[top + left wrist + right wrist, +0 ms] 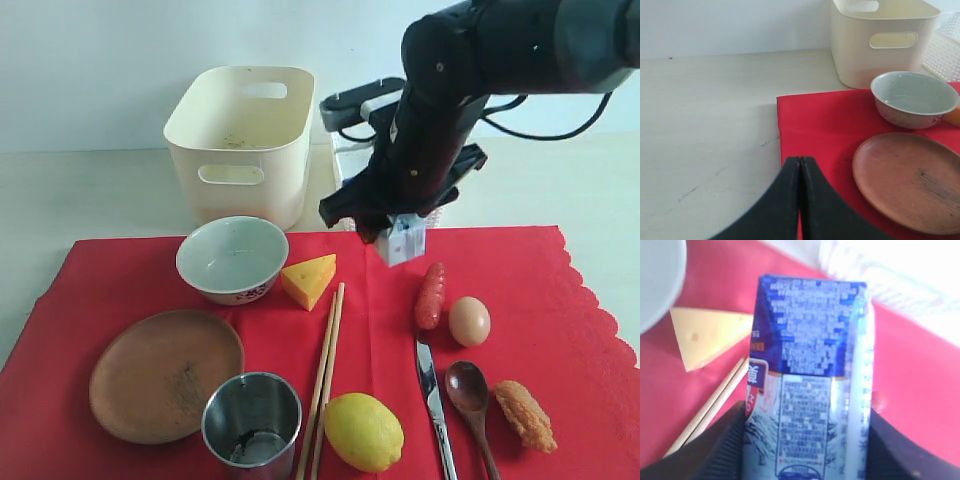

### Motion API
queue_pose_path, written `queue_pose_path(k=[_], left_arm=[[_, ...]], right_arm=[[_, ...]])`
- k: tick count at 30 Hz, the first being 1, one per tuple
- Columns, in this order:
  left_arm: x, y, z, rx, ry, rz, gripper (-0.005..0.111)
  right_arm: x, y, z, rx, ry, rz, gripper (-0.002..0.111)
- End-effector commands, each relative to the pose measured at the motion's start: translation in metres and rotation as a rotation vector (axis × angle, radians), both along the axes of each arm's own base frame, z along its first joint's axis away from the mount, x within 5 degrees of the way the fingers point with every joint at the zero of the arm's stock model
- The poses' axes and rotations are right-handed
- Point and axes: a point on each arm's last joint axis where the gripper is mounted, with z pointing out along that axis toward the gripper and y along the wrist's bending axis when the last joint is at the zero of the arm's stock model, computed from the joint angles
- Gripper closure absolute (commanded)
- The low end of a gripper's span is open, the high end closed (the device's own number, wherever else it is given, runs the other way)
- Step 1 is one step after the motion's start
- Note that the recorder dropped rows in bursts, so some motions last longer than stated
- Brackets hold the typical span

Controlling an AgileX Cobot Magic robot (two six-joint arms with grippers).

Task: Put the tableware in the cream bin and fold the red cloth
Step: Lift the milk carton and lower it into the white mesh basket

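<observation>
Right gripper: fingers are clamping the blue carton between them.
Left gripper: fingers are pressing together, gripping nothing.
Red cloth: lying just ahead of the left fingers.

R arm glossy blk, chunky rounded joints; upper link dk grey w/ soft sheen. Thin blk cables loop off it. L fingers matte blk, smooth, curved wedge shape, tapering to tips. R fingers blk too, fine ribbing on one side; blurry.
</observation>
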Motion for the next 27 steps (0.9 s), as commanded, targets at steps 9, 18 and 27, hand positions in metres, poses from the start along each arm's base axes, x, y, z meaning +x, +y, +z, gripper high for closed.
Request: queue_pose_path(k=[9, 18, 27], left_arm=[[0.0, 0.0, 0.001, -0.012, -0.013, 0.003, 0.107], [0.0, 0.0, 0.001, -0.012, -0.013, 0.003, 0.107], [0.0, 0.0, 0.001, -0.012, -0.013, 0.003, 0.107]], right_arm=[[0.028, -0.026, 0.047, -0.014, -0.394, 0.0, 0.108], [0.086, -0.05, 0.031, 0.123, -0.441, -0.146, 0.108], [0.131, -0.033, -0.003, 0.089, -0.408, -0.105, 0.108]])
